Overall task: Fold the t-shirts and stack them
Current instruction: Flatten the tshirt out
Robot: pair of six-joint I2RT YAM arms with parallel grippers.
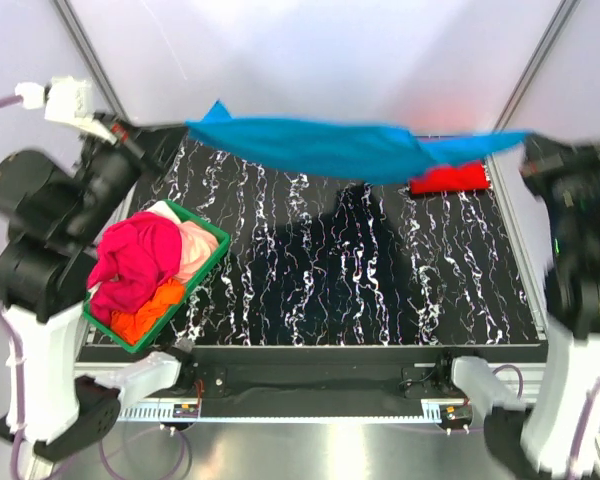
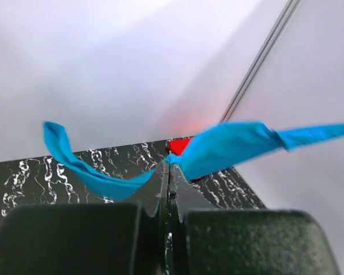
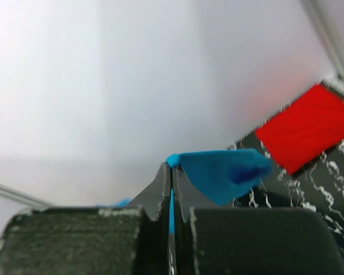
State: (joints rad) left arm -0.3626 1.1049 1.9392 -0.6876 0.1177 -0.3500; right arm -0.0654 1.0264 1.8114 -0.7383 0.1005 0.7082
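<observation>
A bright blue t-shirt (image 1: pixel 330 148) hangs stretched in the air across the far side of the table. My left gripper (image 2: pixel 171 165) is shut on its left end, where the blue t-shirt (image 2: pixel 229 146) fans out past the jaws. My right gripper (image 3: pixel 172 167) is shut on the right end; a flap of the blue t-shirt (image 3: pixel 223 172) sticks out. In the top view the left gripper (image 1: pixel 175 128) and right gripper (image 1: pixel 528 140) are raised at opposite sides. A folded red t-shirt (image 1: pixel 447 179) lies at the far right. Magenta-pink (image 1: pixel 135 255) and orange (image 1: pixel 145 312) t-shirts fill the basket.
A green plastic basket (image 1: pixel 212 245) stands at the table's left side beside the left arm. The black marbled tabletop (image 1: pixel 330 280) lies below the stretched cloth. White walls and metal frame posts (image 1: pixel 90 55) close in the back.
</observation>
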